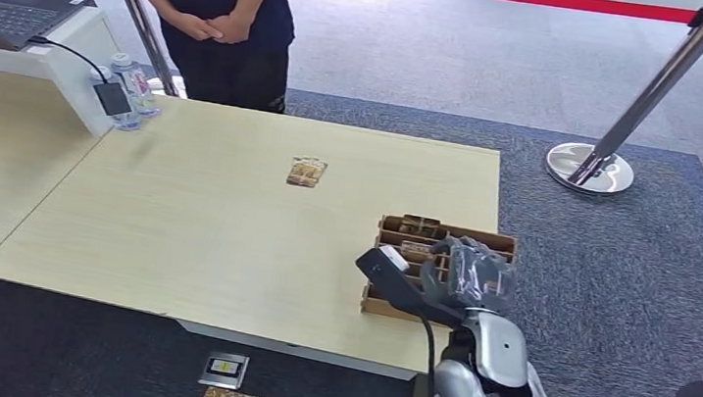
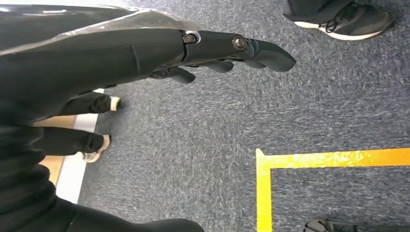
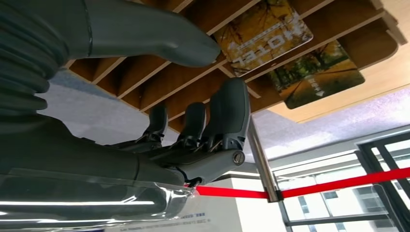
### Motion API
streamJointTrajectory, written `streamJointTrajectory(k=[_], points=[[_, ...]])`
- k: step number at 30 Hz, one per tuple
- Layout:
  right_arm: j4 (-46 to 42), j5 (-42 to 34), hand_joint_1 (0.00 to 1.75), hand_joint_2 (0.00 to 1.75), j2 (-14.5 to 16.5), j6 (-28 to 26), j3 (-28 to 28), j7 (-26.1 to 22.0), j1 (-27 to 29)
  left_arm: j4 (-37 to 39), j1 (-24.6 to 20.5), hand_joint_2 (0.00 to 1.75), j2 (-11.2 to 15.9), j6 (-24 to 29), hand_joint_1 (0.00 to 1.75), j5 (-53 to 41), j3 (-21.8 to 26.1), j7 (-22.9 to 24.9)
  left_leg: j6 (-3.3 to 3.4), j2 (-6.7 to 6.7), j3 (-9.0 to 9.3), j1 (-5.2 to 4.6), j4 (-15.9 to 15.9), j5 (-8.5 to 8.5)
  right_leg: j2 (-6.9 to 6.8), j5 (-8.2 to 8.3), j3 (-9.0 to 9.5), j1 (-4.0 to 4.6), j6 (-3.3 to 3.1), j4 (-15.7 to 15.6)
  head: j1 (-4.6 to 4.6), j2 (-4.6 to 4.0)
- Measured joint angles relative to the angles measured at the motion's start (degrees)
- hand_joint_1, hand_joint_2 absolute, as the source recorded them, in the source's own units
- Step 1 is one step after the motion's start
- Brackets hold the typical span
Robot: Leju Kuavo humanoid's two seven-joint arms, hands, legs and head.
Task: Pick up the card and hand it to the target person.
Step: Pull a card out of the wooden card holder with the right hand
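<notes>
My right hand [image 1: 473,275] hovers over a wooden slotted card holder [image 1: 389,233] at the table's front right corner. In the right wrist view its thumb [image 3: 159,38] reaches beside a yellow "HOTEL" card [image 3: 263,34] standing in the holder [image 3: 169,82], with the fingers [image 3: 227,121] spread apart from the thumb and nothing between them. A second autumn-print card [image 3: 316,75] stands one slot further. Another card [image 1: 306,171] lies flat mid-table. A person in dark clothes [image 1: 213,26] stands at the far edge with hands clasped. My left hand [image 2: 145,53] hangs over the carpet, fingers straight, holding nothing.
A laptop [image 1: 12,10] sits on a raised white desk at the far left, with water bottles [image 1: 132,87] beside it. A stanchion [image 1: 593,165] with a red belt stands right of the table. Yellow tape [image 2: 263,193] marks the carpet, near other people's shoes [image 2: 348,19].
</notes>
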Motion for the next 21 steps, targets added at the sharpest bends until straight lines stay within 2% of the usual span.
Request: streamJointTrajectory(k=[6,21], points=[[0.71,0.79,0.77,1.75,0.90,0.08,0.49,0.49,-0.47,0.00,0.00,1.75,0.00,-0.10,0.00,-0.21,-0.10,0.11,0.00,0.00,0.00,0.00,0.00,0.00,0.00,0.00,0.00,0.00,-0.01,0.00,0.01,0.00],[1.70,1.82,0.80,1.75,2.40,0.75,1.48,0.76,-2.23,0.00,0.00,1.75,0.00,-0.20,0.00,-0.21,-0.13,0.22,0.00,0.00,0.00,0.00,0.00,0.01,0.00,0.01,0.00,0.00,-0.01,0.00,0.01,0.00]])
